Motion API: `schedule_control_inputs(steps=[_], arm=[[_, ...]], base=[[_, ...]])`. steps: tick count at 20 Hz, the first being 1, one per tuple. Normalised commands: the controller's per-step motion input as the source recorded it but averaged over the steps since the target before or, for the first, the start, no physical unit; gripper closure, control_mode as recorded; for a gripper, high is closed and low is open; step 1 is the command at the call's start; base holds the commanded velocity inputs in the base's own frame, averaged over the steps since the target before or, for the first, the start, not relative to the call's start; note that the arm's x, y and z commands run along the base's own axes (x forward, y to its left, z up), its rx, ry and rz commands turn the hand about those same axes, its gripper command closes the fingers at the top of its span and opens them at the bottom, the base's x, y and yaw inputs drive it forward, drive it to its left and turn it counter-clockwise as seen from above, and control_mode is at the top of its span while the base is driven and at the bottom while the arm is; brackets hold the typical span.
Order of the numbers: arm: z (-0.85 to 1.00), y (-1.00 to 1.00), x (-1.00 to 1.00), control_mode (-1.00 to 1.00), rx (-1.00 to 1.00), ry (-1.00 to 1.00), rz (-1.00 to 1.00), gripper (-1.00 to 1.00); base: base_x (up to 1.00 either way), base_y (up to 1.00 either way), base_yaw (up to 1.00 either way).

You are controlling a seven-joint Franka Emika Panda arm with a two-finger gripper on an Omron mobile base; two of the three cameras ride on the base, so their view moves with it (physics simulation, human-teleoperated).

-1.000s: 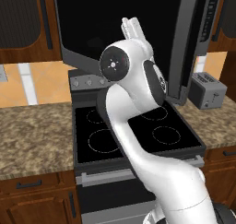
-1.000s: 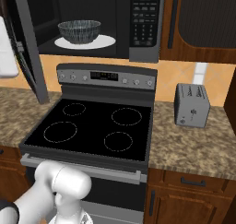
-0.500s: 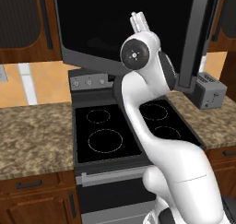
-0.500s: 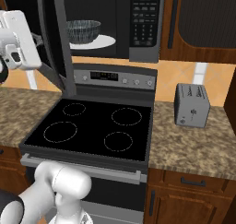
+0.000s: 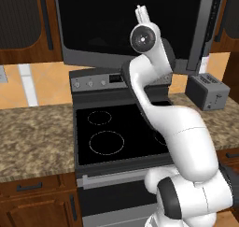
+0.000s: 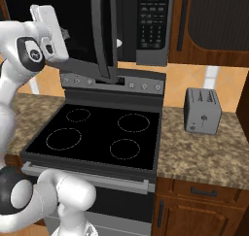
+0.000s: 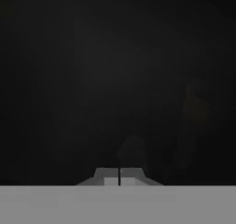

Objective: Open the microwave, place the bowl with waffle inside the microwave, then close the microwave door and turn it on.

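Observation:
The microwave (image 6: pixel 153 26) hangs above the stove, its button panel facing me. The microwave door (image 6: pixel 104 36) stands part-way swung, a wide dark panel (image 5: pixel 107 30) in both base views. My gripper (image 6: pixel 65 34) is shut with nothing held, its tips against the door's outer glass. It also pokes up above the wrist in the left base view (image 5: pixel 141 11). In the hand view the closed gripper (image 7: pixel 119 178) faces dark glass (image 7: pixel 115 80). The bowl and the waffle are hidden behind the door.
A black-topped stove (image 6: pixel 97 133) lies below, with its knob panel at the back. A silver toaster (image 6: pixel 202 111) stands on the granite counter (image 6: pixel 204 157) to the right. Brown wooden cabinets (image 6: pixel 214 21) flank the microwave. My arm rises over the stove (image 5: pixel 107 132).
The door has swung from wide open toward the microwave, pushed by my hand moving right. The bowl, seen inside earlier, is now covered by the door.

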Motion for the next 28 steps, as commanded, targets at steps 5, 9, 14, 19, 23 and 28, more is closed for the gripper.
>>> schedule_control_inputs(steps=[5,9,14,19,23,28], arm=[[0.00,-0.46,1.00,-1.00,0.07,-0.01,0.11,1.00],[0.00,-0.40,1.00,-1.00,0.14,0.04,0.11,1.00],[0.20,-0.20,1.00,-1.00,0.18,0.00,0.19,1.00],[0.03,-0.19,0.98,-1.00,0.12,-0.03,0.19,1.00],[-0.15,-0.30,0.07,-1.00,0.02,-0.31,0.15,1.00],[-0.49,-0.60,-1.00,-1.00,0.04,-0.73,0.03,1.00]], base=[[0.00,0.00,0.00],[0.00,0.00,0.00],[0.00,0.00,0.00],[0.00,0.00,0.00],[0.00,0.00,0.00],[0.00,0.00,0.00]])
